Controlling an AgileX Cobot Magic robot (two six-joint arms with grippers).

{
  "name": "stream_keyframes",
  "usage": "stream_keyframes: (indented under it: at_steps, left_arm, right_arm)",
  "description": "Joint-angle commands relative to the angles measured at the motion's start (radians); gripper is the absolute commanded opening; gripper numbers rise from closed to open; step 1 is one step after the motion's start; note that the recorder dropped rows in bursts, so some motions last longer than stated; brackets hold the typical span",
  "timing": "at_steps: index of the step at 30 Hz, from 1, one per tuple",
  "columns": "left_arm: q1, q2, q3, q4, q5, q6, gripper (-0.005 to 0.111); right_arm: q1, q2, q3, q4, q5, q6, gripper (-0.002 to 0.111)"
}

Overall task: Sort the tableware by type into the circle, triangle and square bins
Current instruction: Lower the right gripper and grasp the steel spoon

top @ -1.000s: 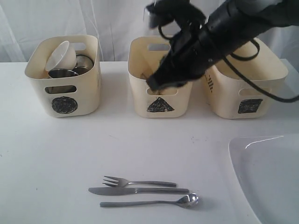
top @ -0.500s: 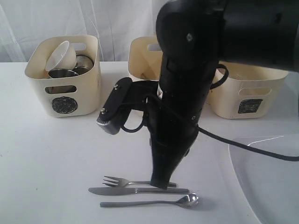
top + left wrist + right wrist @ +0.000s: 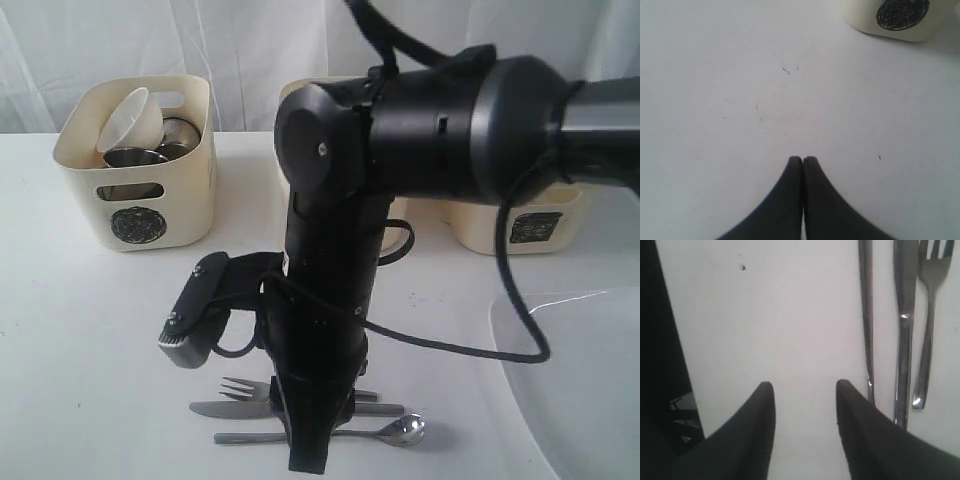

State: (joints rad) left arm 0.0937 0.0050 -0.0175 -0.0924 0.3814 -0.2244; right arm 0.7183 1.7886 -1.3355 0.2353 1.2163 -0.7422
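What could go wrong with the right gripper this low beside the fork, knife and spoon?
The open right gripper sits over bare table beside the spoon, so closing here may catch nothing. The spoon, knife and fork lie close together, so shifting over could nudge one or pinch two at once.

The left pincer point(image 3: 803, 161), black, hangs over the white surface point(image 3: 730, 90), its two fingers point(image 3: 785, 205) pressed tip to tip. Well apart from it stands a cream plastic tub point(image 3: 862, 22) bearing a black scribbled circle point(image 3: 902, 9). A few dark specks point(image 3: 786, 71) dot the surface.
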Motion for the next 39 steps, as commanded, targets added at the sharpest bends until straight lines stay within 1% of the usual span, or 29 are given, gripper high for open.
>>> stream_keyframes:
  at_steps: [1, 5, 10, 19, 25, 29, 33, 39]
  left_arm:
    - [0.003, -0.005, 0.009, -0.008, 0.054, -0.005, 0.000]
    - [0.003, -0.005, 0.009, -0.008, 0.054, -0.005, 0.000]
    - [0.003, -0.005, 0.009, -0.008, 0.054, -0.005, 0.000]
    - [0.003, -0.005, 0.009, -0.008, 0.054, -0.005, 0.000]
    - [0.003, -0.005, 0.009, -0.008, 0.054, -0.005, 0.000]
    - [0.003, -0.005, 0.009, -0.008, 0.054, -0.005, 0.000]
    - [0.003, -0.005, 0.009, -0.008, 0.054, -0.005, 0.000]
    - [0.003, -0.005, 0.009, -0.008, 0.054, -0.005, 0.000]
  right_arm:
    - [0.000, 0.063, 0.002, -0.046, -0.040, -0.021, 0.040]
    - [0.000, 0.105, 0.002, -0.078, -0.111, -0.021, 0.040]
    - [0.000, 0.134, 0.002, -0.089, -0.146, -0.021, 0.040]
    - [-0.006, 0.146, 0.002, -0.108, -0.121, -0.044, 0.040]
    - [-0.044, 0.152, 0.002, -0.108, -0.142, -0.113, 0.040]
    - [-0.075, 0.169, 0.002, -0.108, -0.142, -0.118, 0.040]
    - [-0.080, 0.176, 0.035, -0.103, -0.144, -0.127, 0.040]
    - [-0.080, 0.182, 0.105, -0.094, -0.194, -0.171, 0.040]
